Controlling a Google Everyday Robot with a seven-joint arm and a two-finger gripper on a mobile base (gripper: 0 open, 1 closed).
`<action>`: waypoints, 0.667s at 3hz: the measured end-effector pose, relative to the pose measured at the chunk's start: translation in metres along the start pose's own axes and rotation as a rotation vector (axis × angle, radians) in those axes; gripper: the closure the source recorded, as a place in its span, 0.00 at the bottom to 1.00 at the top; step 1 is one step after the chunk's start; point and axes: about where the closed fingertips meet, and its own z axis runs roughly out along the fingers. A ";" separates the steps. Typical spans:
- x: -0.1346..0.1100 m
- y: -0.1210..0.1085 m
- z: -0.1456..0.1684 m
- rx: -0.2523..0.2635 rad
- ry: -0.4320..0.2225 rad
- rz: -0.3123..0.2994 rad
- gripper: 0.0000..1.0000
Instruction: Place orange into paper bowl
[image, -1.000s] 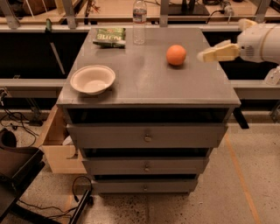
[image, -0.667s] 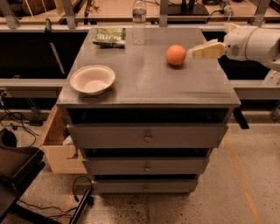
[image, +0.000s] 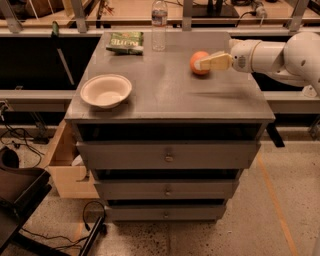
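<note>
Gripper (image: 202, 63): beige, at the end of the white robot arm (image: 280, 52), which reaches in from the right edge of the view. It is level with the round, smooth orange fruit (image: 194, 58) and lies across the fruit's front and right side in this view. The gripper is fully open and has no hold on the orange.

Orange: on the grey metal top (image: 165, 87) of the drawer cabinet, in the back right part, apparently resting on the surface.

Shallow off-white paper bowl (image: 125, 86): upright near the front left corner of the same top, nothing in it, well apart from the orange and gripper. Bare grey surface lies between the two; nothing stands on that stretch.

Others on the top: green snack bag (image: 125, 42) lying flat at the back left; clear plastic water bottle (image: 159, 24) upright just to the right of it, behind and left of the orange, apart from it.

Below the top: three grey drawer fronts (image: 167, 155), closed. A pale wood-coloured drawer (image: 62, 167) stands open from the cabinet's left side.

Hard to make out: the right side of the orange is hidden behind the gripper. The arm is cut off at the right edge. A dark object (image: 20, 197) at the lower left is partly out of view and not identifiable. The print on the bag is unreadable.
</note>
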 end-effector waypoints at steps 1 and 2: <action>0.020 0.009 0.036 -0.059 0.028 0.019 0.02; 0.030 0.015 0.054 -0.086 0.042 0.020 0.24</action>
